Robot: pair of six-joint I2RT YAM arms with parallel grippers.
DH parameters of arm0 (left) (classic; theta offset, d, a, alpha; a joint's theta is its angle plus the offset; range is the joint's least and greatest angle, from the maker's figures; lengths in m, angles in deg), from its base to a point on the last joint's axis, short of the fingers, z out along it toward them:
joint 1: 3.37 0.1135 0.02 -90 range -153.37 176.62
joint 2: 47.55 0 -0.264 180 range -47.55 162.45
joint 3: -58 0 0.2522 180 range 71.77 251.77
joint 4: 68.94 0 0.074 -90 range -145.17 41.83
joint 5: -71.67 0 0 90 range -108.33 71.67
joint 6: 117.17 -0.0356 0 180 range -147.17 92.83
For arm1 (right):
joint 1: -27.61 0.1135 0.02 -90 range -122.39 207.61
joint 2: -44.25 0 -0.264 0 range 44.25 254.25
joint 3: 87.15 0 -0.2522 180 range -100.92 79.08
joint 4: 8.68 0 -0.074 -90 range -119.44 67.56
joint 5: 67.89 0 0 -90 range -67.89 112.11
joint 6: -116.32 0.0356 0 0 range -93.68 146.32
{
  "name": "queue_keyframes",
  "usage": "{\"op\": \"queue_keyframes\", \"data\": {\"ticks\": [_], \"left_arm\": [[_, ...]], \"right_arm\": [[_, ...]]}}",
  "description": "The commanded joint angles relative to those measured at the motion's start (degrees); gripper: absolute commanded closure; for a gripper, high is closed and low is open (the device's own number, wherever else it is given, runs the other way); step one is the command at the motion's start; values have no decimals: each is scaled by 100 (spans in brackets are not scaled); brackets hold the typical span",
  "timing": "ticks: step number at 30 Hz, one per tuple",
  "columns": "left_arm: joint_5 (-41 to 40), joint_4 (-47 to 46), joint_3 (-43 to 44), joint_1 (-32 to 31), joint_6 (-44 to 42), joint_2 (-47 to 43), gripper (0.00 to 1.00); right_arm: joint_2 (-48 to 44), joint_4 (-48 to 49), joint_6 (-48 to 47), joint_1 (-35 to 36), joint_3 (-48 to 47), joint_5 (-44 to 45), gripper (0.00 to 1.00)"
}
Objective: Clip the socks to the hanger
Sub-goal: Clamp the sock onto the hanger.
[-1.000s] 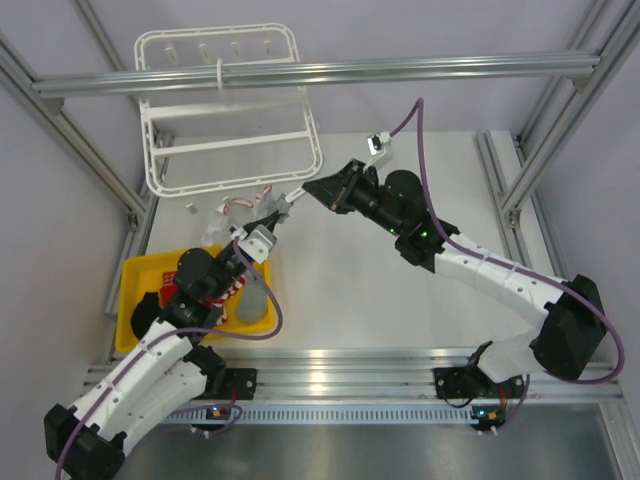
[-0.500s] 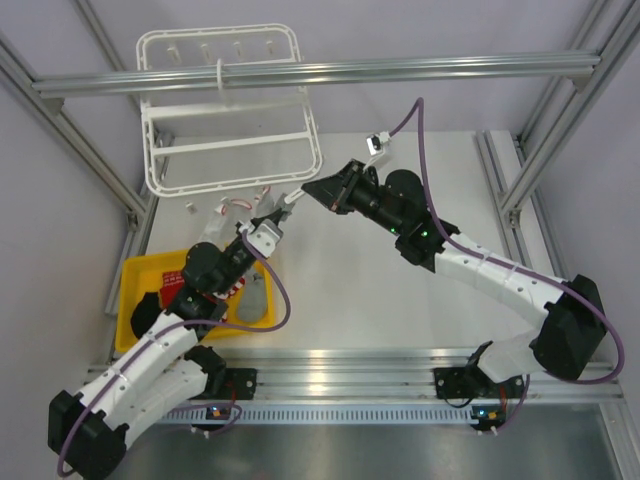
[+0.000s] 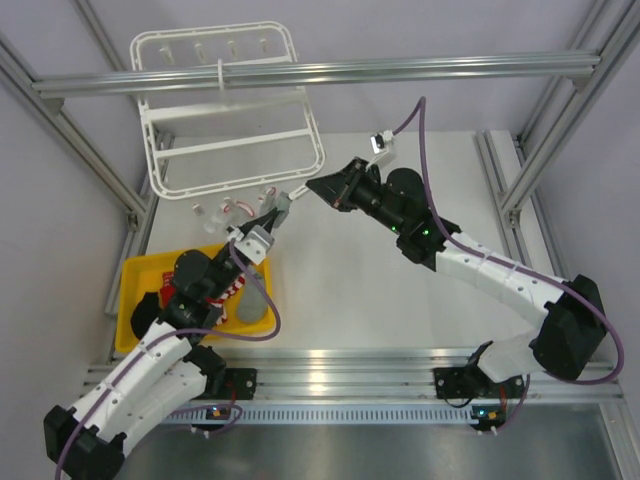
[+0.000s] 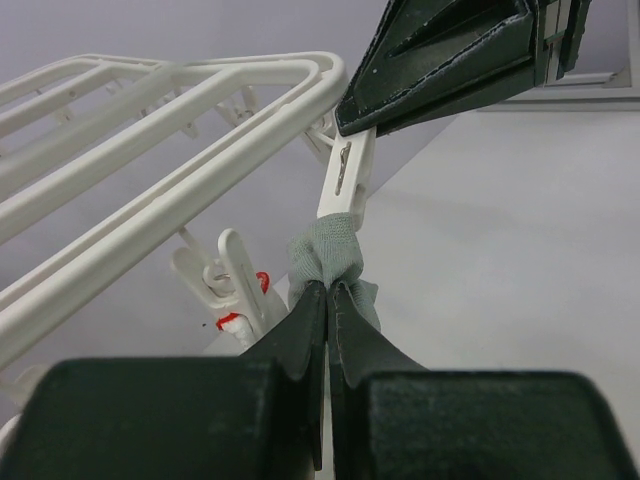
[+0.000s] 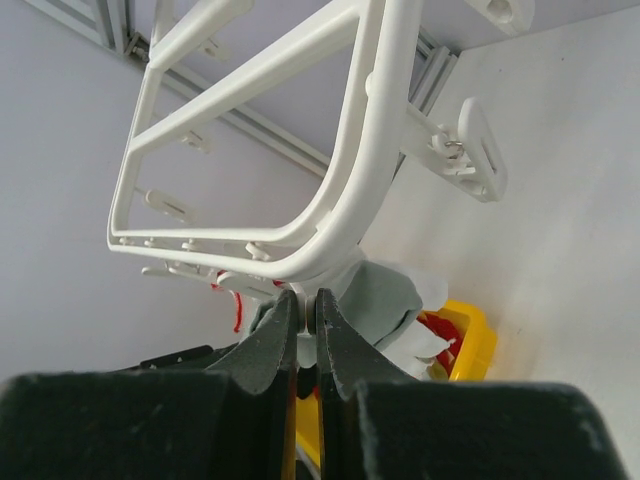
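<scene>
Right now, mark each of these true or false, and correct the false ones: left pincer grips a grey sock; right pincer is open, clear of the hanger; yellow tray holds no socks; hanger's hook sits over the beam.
1. The left pincer is shut on a grey sock. True.
2. The right pincer is open, clear of the hanger. False: it pinches a white clip at the hanger's corner.
3. The yellow tray holds no socks. False: a second grey sock and a red-striped sock lie in it.
4. The hanger's hook sits over the beam. True.

Left gripper (image 3: 274,214) holds grey sock (image 3: 284,206) at hanger clip (image 3: 295,195) pinched by right gripper (image 3: 311,187)
</scene>
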Motion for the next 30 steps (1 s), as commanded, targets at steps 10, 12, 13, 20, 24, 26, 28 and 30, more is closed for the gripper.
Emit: {"op": "queue_keyframes", "data": {"ticks": [10, 12, 13, 20, 24, 26, 28, 30], "left_arm": [[70, -228, 167, -24, -79, 325, 100], [-52, -394, 149, -16, -132, 377, 100], [-114, -447, 167, -24, -123, 447, 100], [-308, -404, 352, -16, -9, 606, 100], [-247, -413, 334, -24, 18, 527, 100], [-186, -413, 325, -24, 44, 475, 100], [-124, -386, 334, -24, 44, 404, 100], [34, -351, 325, -24, 35, 326, 100]], "right_arm": [[-110, 82, 174, -94, -218, -389, 100], [-128, 65, 174, -94, -218, -398, 100], [-128, 47, 165, -85, -210, -398, 100], [-119, 30, 157, -59, -183, -442, 100], [-119, 30, 95, -67, -148, -407, 100], [-119, 12, 60, -67, -139, -328, 100], [-119, -32, 25, -76, -139, -275, 100], [-110, -76, 25, -67, -148, -214, 100]]}}
